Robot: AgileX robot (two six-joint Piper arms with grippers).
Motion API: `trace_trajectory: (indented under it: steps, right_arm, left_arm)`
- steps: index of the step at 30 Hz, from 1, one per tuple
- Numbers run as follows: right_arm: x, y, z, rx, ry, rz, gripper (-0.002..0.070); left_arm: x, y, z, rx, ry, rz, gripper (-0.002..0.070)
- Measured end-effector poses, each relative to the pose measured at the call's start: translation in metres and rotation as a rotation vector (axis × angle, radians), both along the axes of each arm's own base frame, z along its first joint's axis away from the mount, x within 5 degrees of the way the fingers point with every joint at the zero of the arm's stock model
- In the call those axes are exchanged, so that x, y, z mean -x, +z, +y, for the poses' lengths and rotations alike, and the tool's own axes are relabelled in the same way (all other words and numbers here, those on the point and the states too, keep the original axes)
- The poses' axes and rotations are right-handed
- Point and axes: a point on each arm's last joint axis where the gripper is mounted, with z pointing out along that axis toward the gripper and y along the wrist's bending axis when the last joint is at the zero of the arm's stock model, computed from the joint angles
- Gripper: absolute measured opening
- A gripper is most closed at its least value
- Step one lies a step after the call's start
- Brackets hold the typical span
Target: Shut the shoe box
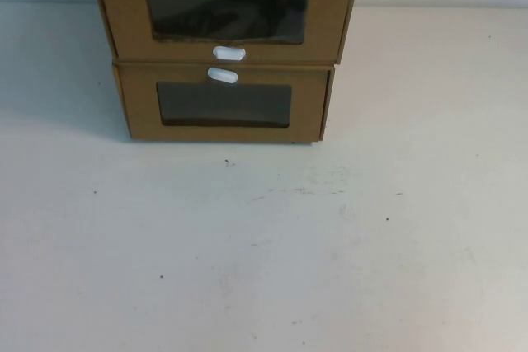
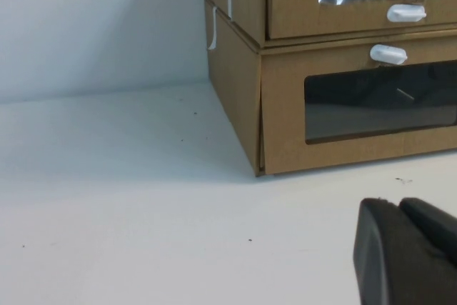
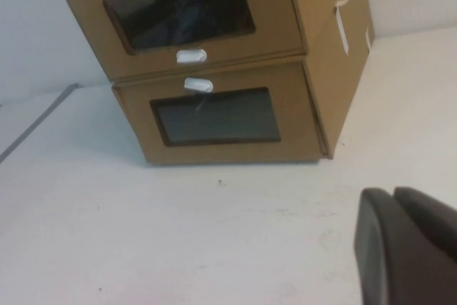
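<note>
Currently shoe box stacked on lower box, drawer front flush. Left gripper and right gripper well away from both boxes; finger state cannot be determined.

High view: raised, angled down at brown cardboard windowed shoe box stacked on like lower cardboard box. Both wrist views: low, near white table, facing the same stacked fronts from opposite corners.
</note>
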Motion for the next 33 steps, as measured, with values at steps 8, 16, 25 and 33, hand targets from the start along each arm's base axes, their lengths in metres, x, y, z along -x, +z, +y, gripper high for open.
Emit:
trace_trajectory:
  steps: [8, 16, 25, 33]
  right_arm:
    - [0.001, -0.005, 0.001, 0.024, 0.009, 0.053, -0.0012]
    - [-0.004, -0.014, -0.007, 0.242, -0.075, -0.034, -0.0012]
    - [-0.005, -0.05, -0.028, 0.236, -0.404, -0.082, -0.0013]
    - [0.001, -0.059, -0.031, 0.232, -0.449, -0.102, -0.0013]
  left_arm:
    - [0.0, 0.0, 0.0, -0.001, -0.002, 0.004, -0.0005]
    - [0.0, -0.001, 0.0, -0.001, -0.004, 0.006, -0.0005]
    - [0.0, -0.001, 0.0, -0.001, -0.005, 0.007, -0.0005]
    - [0.0, -0.001, 0.0, -0.001, -0.005, 0.007, -0.0005]
